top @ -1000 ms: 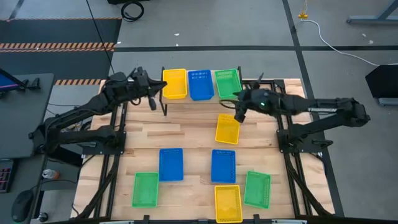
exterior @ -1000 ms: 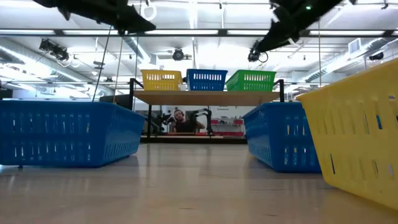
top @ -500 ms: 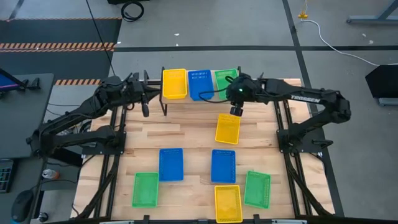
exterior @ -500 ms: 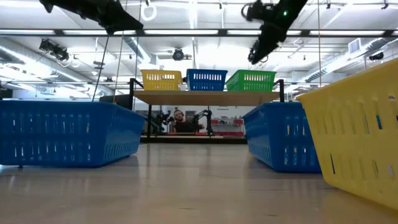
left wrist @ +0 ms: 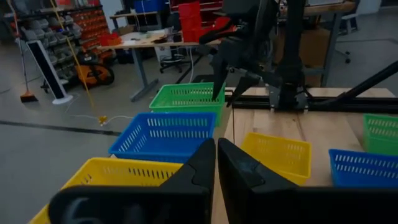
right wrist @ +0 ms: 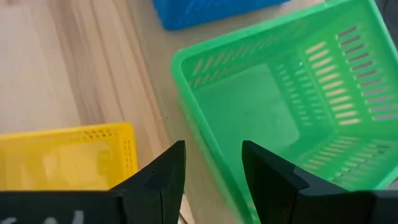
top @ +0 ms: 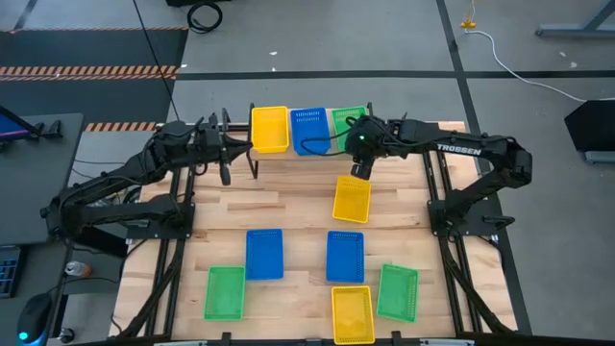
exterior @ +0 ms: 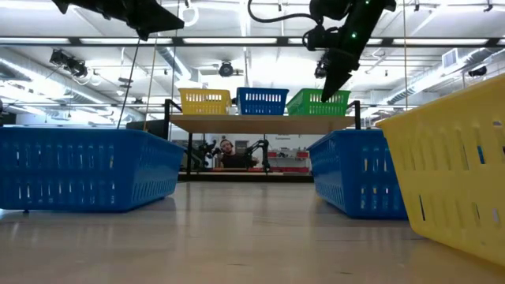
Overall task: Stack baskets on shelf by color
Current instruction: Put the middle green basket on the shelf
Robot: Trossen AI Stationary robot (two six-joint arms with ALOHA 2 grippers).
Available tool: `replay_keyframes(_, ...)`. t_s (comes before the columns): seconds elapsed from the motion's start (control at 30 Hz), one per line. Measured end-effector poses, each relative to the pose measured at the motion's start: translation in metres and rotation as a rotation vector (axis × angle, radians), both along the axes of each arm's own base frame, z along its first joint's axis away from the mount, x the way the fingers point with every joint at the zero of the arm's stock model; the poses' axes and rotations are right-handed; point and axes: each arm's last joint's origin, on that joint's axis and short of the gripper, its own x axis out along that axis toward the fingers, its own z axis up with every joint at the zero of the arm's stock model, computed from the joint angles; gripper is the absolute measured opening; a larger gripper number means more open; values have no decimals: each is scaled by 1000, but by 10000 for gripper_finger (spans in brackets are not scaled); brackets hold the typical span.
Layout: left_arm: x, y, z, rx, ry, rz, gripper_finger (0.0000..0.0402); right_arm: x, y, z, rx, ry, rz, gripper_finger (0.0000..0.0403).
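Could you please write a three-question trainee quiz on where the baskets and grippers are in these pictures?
1. True or false: the shelf carries three baskets.
2. Which basket on the shelf is the open right gripper over? A. the yellow basket B. the blue basket C. the green basket
3. Fill in: the left gripper, beside the shelf's yellow end, is ___.

Key: 1 true. 2 C, over its near edge in the right wrist view. 3 shut, holding nothing.
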Motion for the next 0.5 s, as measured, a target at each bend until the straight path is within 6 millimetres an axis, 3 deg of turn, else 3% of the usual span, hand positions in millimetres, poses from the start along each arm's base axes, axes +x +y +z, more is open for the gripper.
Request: replay_keyframes(0.5,0,0,5,59,-32,-2,31,6,-1,4,122,-191,-178,165)
